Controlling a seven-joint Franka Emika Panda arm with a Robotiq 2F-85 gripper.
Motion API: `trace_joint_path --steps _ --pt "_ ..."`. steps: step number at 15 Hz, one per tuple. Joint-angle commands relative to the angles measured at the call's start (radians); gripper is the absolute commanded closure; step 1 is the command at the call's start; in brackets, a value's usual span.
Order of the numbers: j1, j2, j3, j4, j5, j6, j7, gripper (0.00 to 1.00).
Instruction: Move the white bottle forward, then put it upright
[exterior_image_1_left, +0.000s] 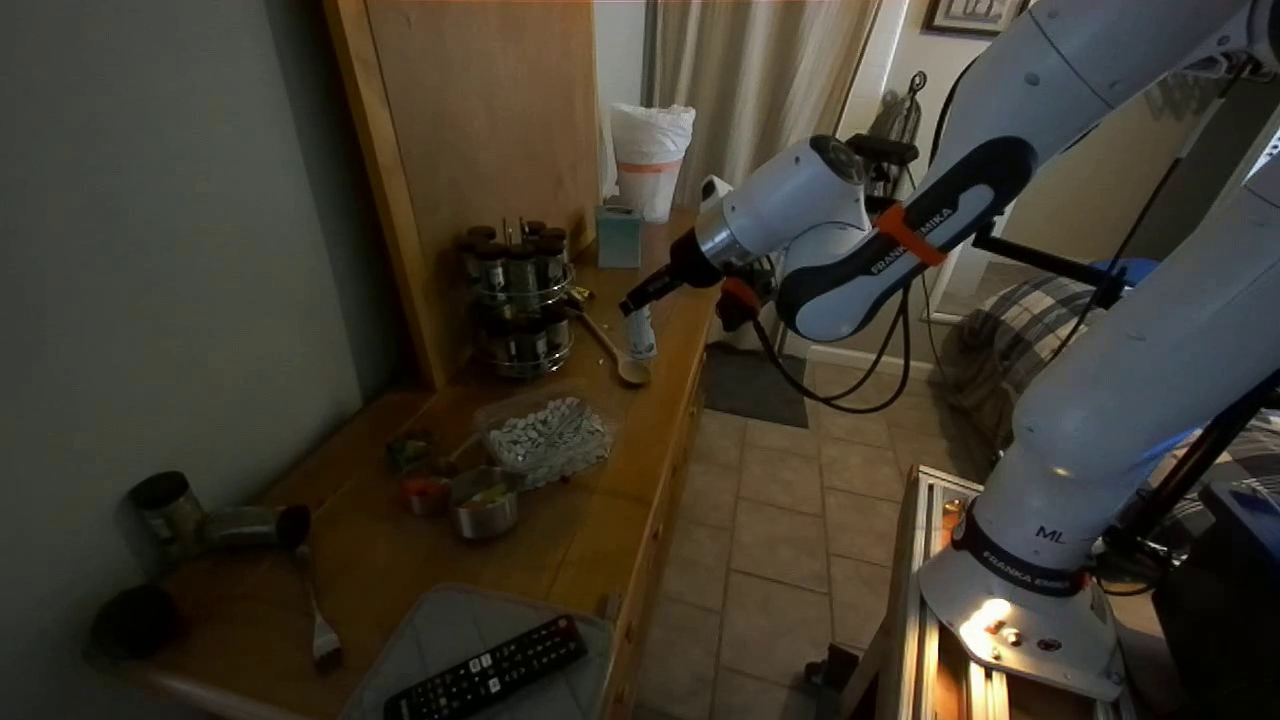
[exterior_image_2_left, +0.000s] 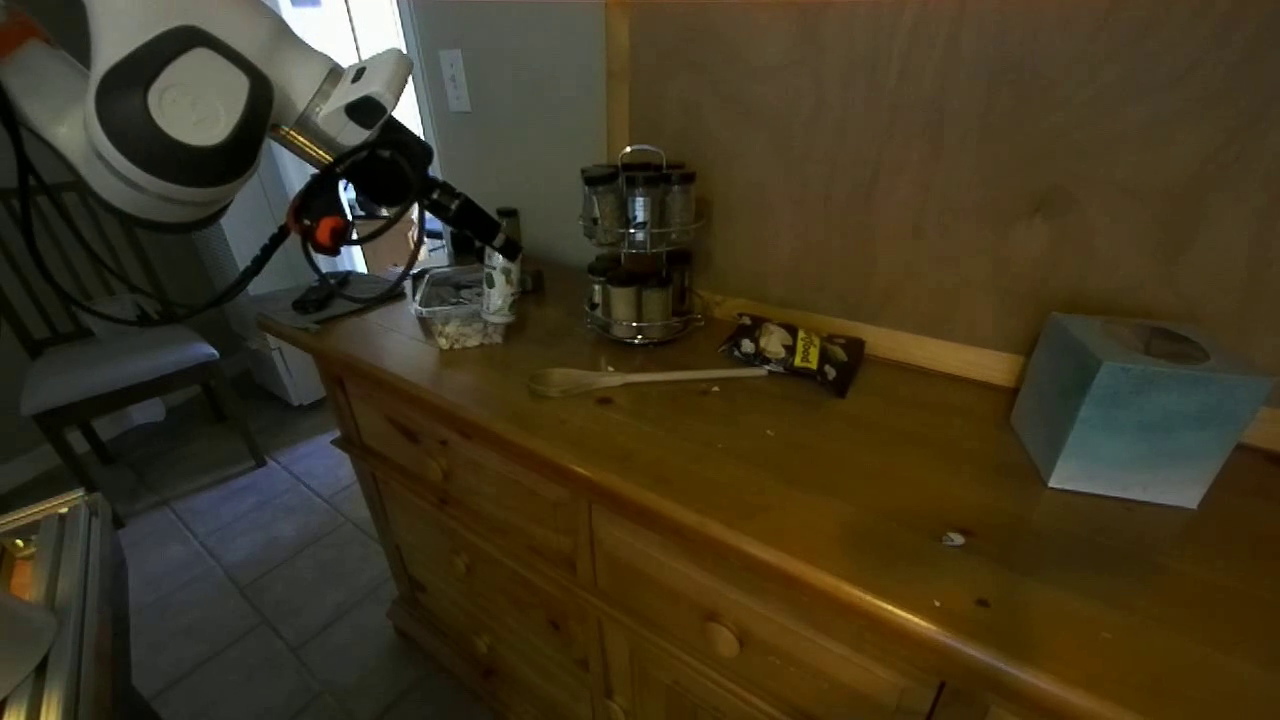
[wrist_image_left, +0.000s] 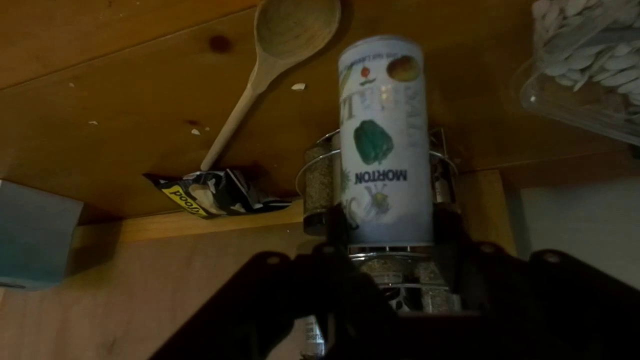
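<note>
White bottle (wrist_image_left: 385, 140), upper end in hand (wrist_image_left: 391, 225)

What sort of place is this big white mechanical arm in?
Most likely someone's home, perhaps a kitchen or dining area, though the exact room isn't certain: a rack of spice jars and a wooden spoon rest on a wooden sideboard with drawers.

On wooden cabinet top (exterior_image_2_left: 830, 450): spice rack (exterior_image_2_left: 643, 250), spoon (exterior_image_2_left: 640, 378), packet (exterior_image_2_left: 798, 352), tissue box (exterior_image_2_left: 1130, 415), clear tub (exterior_image_1_left: 550, 438).
</note>
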Motion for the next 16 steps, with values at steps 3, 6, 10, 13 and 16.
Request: trace_joint_path --steps 3,6,10,13,16 --pt "-0.185 0.081 0.183 -0.006 0.036 0.175 -0.095 0.8" --pt "-0.24 0.145 0.26 0.004 0.081 0.222 -0.188 0.8" --pt "-0.289 0.222 0.331 0.01 0.205 0.256 -0.377 0.8" --pt "-0.269 0.206 0.313 0.001 0.182 0.233 -0.338 0.55" --pt "-0.27 0.243 0.314 0.008 0.187 0.251 -0.358 0.55"
